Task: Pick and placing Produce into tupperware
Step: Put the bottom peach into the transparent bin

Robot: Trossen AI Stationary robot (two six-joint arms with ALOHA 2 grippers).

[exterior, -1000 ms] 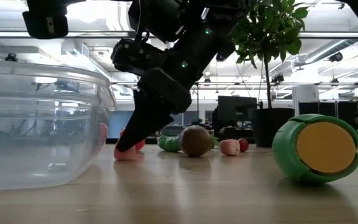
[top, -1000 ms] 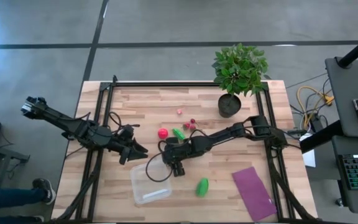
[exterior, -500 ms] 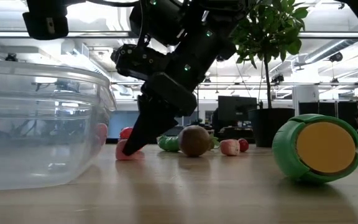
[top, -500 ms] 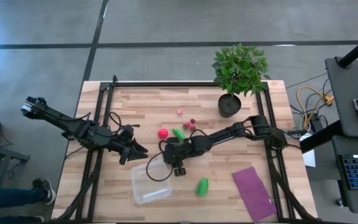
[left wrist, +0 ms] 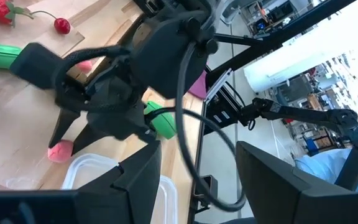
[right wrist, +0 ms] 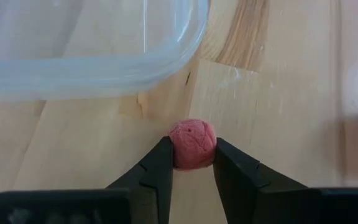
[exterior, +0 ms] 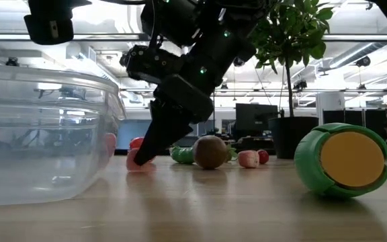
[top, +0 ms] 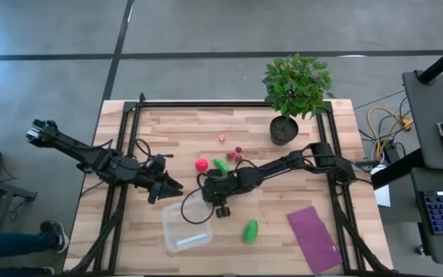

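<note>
A small pink round piece of produce (right wrist: pixel 192 134) lies on the wood just outside the clear tupperware (top: pixel 185 228), with my right gripper (right wrist: pixel 192 144) shut on it. A red ball (top: pixel 201 164), a green oblong piece (top: pixel 221 165) and tiny red bits (top: pixel 238 152) lie farther back. A brown oval (exterior: pixel 211 152) shows in the low view. Another green piece (top: pixel 250 230) lies right of the tupperware. My left gripper (top: pixel 172 185) hangs open above the table, left of the tupperware, holding nothing. My right gripper pinches the pink piece by its two opposite sides (right wrist: pixel 178 151) between its two fingertips (right wrist: pixel 161 163). The fingers slant down from the table's right (exterior: pixel 154 138). The piece sits on the wood, right by the tupperware's rim (right wrist: pixel 166 59).
A potted leafy plant (top: pixel 294 88) stands at the back right. A flat purple cloth (top: pixel 314 238) lies at the front right. Black frame rails (top: pixel 229 103) run along the table's edges. Bare wood lies between the green piece and the cloth.
My right gripper's fingers have closed in on the pink piece and now hold it. The piece stays on the table beside the tupperware.
</note>
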